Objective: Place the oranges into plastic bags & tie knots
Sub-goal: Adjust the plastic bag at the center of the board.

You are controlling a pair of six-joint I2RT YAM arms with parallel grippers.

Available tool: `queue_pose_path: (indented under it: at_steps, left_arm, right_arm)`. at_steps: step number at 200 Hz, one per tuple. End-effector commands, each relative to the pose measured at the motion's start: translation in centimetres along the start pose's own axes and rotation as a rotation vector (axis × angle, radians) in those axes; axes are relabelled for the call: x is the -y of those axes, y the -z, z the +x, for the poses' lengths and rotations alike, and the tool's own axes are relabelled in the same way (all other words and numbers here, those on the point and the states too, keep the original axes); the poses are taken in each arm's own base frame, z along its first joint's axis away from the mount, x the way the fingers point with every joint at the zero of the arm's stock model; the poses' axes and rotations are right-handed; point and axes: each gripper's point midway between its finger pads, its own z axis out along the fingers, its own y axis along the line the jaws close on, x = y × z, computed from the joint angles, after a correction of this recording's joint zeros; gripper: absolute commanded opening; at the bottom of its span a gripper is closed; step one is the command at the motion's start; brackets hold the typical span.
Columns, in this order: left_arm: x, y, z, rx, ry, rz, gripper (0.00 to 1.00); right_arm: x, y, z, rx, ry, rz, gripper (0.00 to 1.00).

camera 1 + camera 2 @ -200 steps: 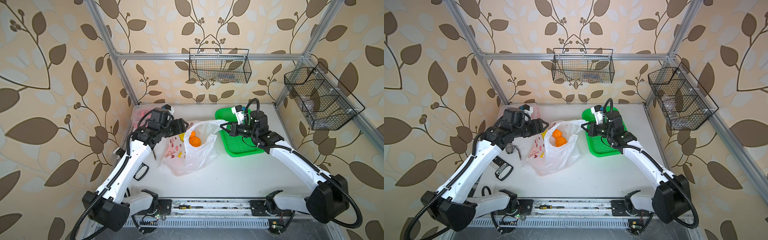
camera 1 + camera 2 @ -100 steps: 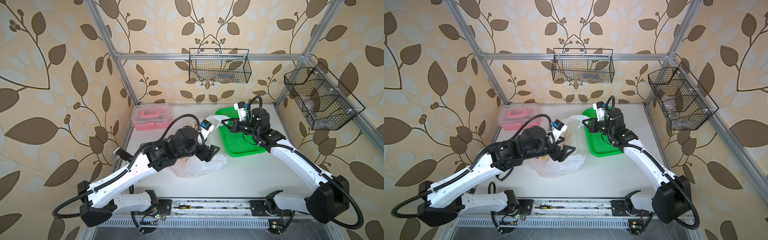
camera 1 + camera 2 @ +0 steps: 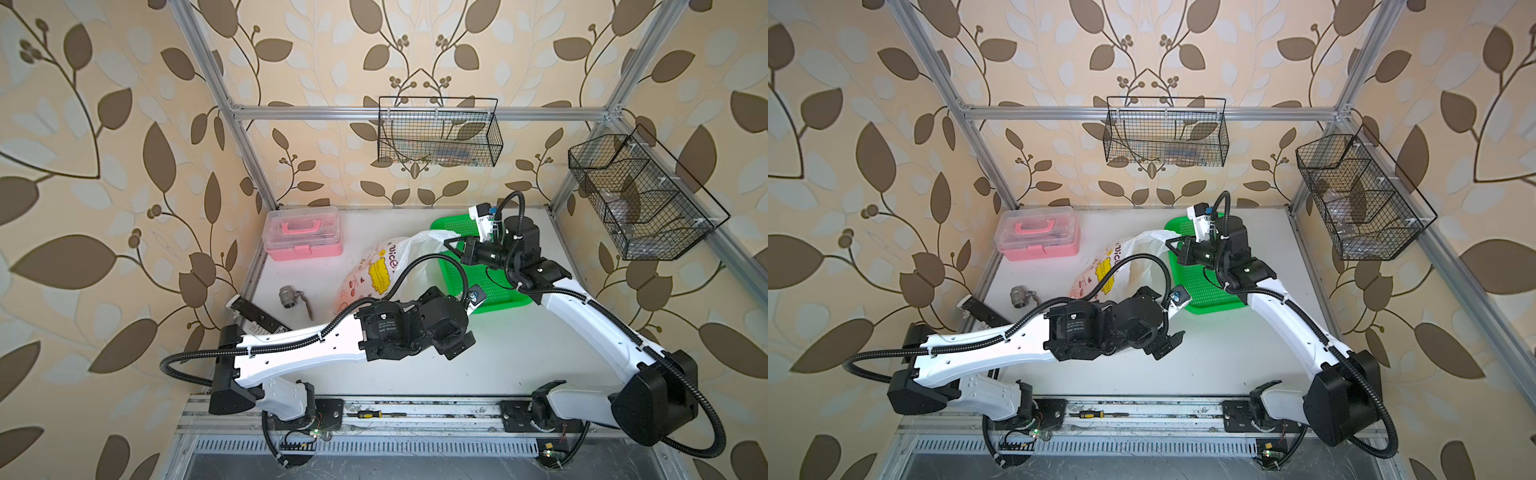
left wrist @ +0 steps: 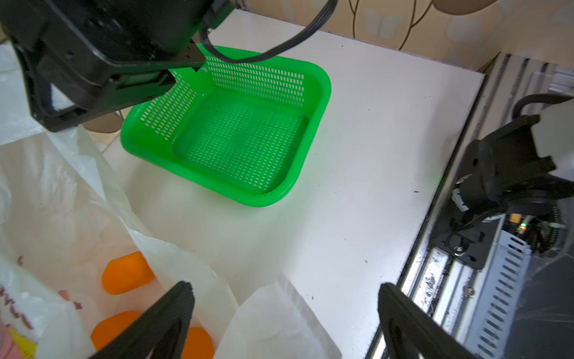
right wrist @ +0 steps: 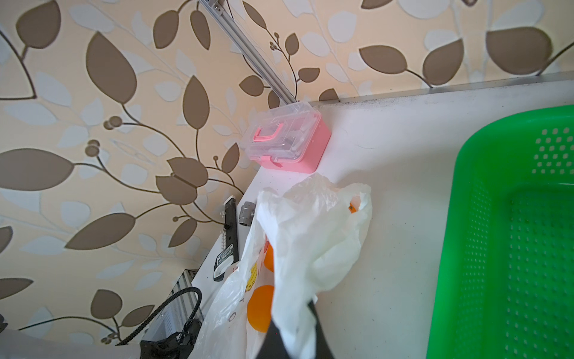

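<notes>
The translucent white plastic bag [image 3: 386, 266] [image 3: 1113, 266] lies mid-table, its cartoon and yellow-patch side up. My right gripper [image 3: 451, 245] [image 3: 1173, 245] [image 5: 295, 342] is shut on a bunched handle of the plastic bag [image 5: 310, 236] and holds it up over the green basket's edge. Oranges [image 4: 127, 273] [image 5: 261, 310] show through the film inside the plastic bag [image 4: 62, 202]; the top views hide them. My left gripper [image 3: 459, 348] [image 3: 1169, 345] [image 4: 285, 295] hangs open at the bag's front right side. A loose white flap [image 4: 273, 317] lies below, between its fingers, ungripped.
An empty green mesh basket [image 3: 494, 291] [image 4: 323, 93] [image 5: 512, 248] sits right of the bag. A pink box [image 3: 303, 232] stands at the back left. A metal fitting [image 3: 291, 297] and black tool [image 3: 257, 318] lie at the left. Wire baskets [image 3: 440, 133] [image 3: 640, 199] hang on the walls.
My left arm swung from the bag's back left side across to its front right, and its jaws spread wider. The right gripper kept its hold on the handle and shifted slightly backward.
</notes>
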Motion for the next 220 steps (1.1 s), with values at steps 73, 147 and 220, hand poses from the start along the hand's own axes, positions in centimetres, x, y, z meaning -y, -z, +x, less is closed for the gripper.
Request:
queue_pose_path:
  at_steps: [73, 147, 220]
  left_arm:
    - [-2.5, 0.2, 1.0, -0.114, -0.106, -0.177, 0.0]
    - [-10.6, 12.4, -4.8, 0.262, 0.04, -0.235, 0.0]
    - [-20.0, 19.2, -7.4, 0.452, 0.203, -0.336, 0.0]
  right_arm:
    - [-0.6, 1.3, -1.8, 0.057, -0.018, -0.001, 0.0]
    - [-0.8, 8.6, -5.1, 0.244, 0.004, 0.127, 0.0]
    - [-2.2, 15.5, -6.6, 0.339, 0.036, 0.219, 0.0]
